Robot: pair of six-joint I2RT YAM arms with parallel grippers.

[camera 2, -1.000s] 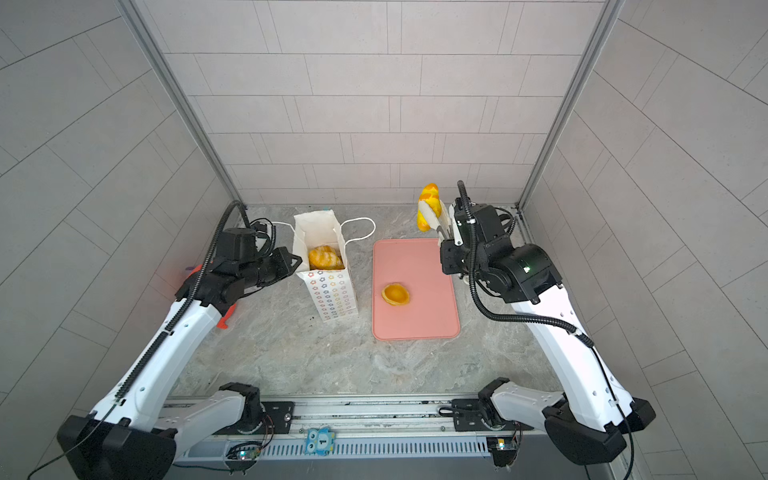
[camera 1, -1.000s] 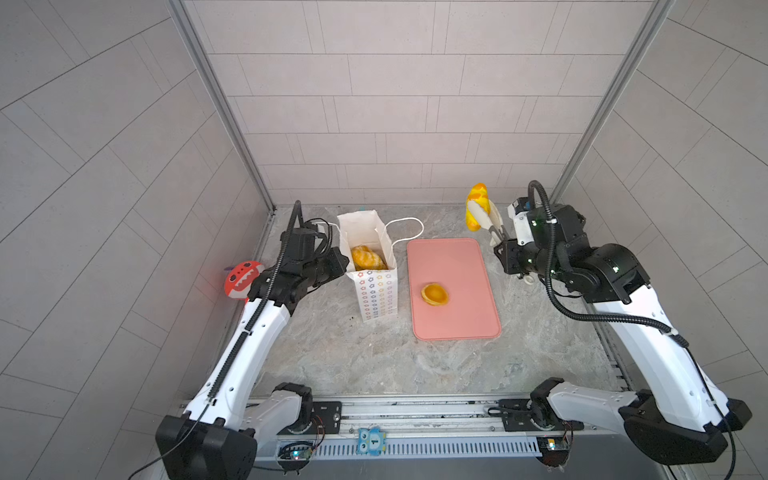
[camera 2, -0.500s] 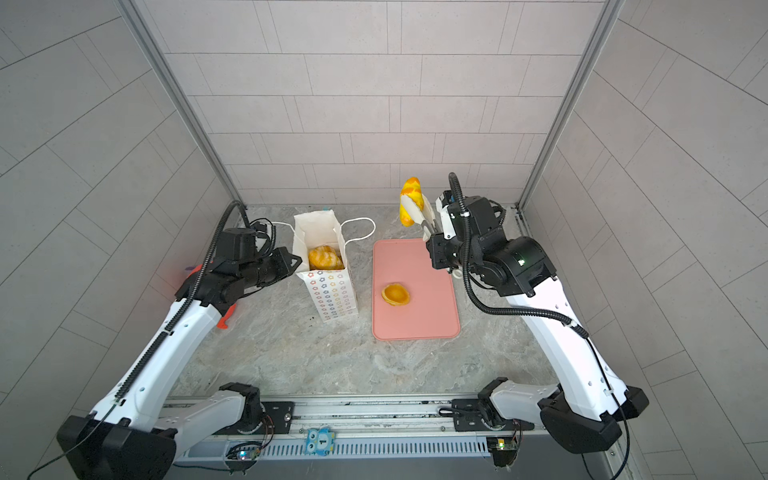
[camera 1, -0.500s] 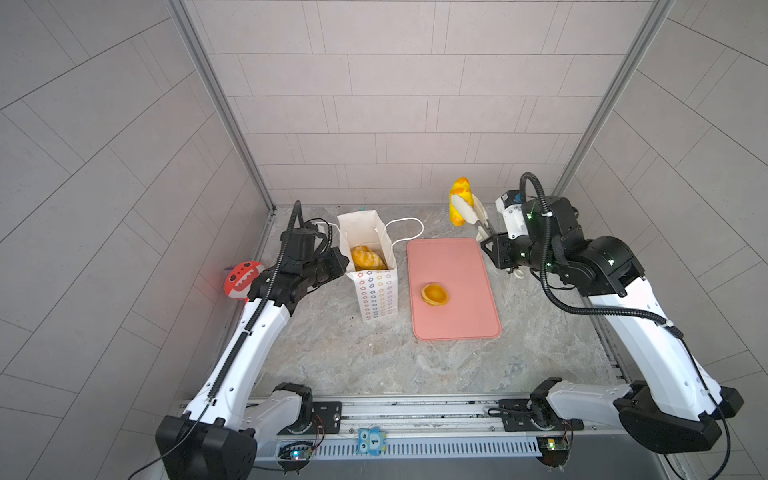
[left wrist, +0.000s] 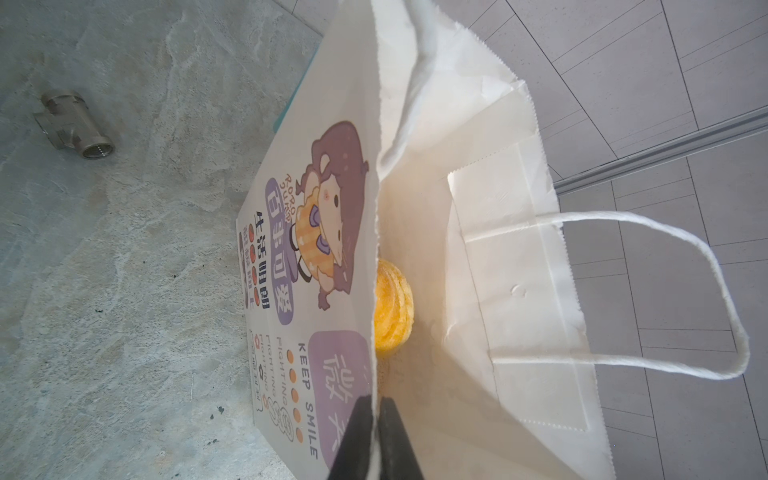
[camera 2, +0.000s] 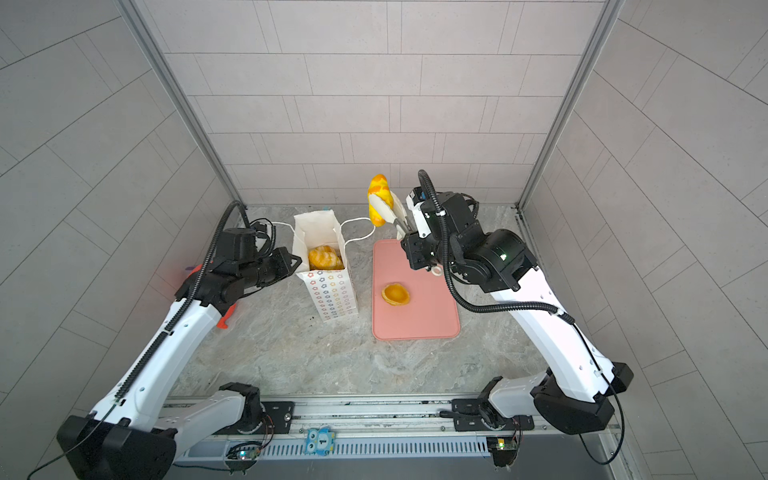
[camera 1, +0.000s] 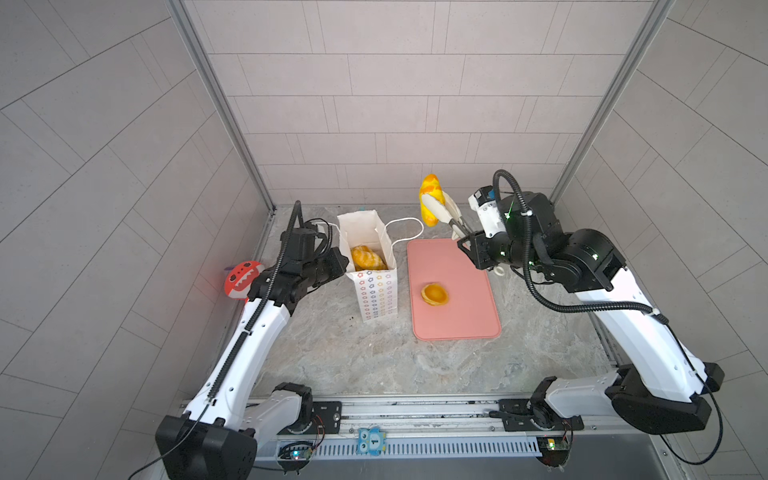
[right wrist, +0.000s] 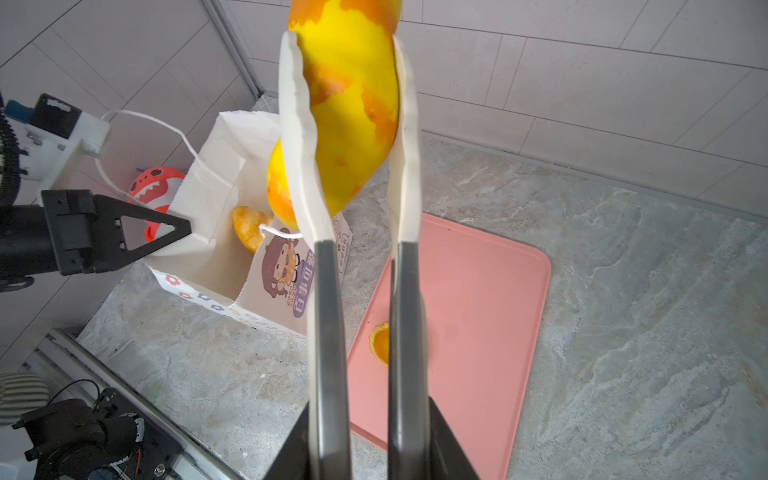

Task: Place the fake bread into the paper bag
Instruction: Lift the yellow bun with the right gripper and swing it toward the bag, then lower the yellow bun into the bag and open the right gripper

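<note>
The white paper bag (camera 1: 376, 291) (camera 2: 332, 295) stands open left of the pink tray. My left gripper (camera 1: 340, 264) (left wrist: 376, 403) is shut on the bag's left rim. Ridged fake bread (camera 1: 368, 257) (left wrist: 392, 307) lies inside the bag. My right gripper (camera 1: 434, 203) (right wrist: 345, 41) is shut on a long yellow-orange loaf (camera 1: 429, 199) (camera 2: 379, 199) (right wrist: 353, 104). It holds the loaf upright in the air, behind the tray and right of the bag's mouth. A small tart (camera 1: 434, 294) (camera 2: 395, 294) (right wrist: 380, 343) lies on the tray.
The flat pink tray (camera 1: 465, 316) (camera 2: 428, 320) lies right of the bag. A red toy with white teeth (camera 1: 241, 278) sits by the left wall. A metal pipe fitting (left wrist: 75, 124) lies on the stone floor left of the bag. Tiled walls close three sides.
My right gripper has carried the loaf leftward and a little higher, from the tray's back right corner towards the bag. The left gripper and the bag have stayed still.
</note>
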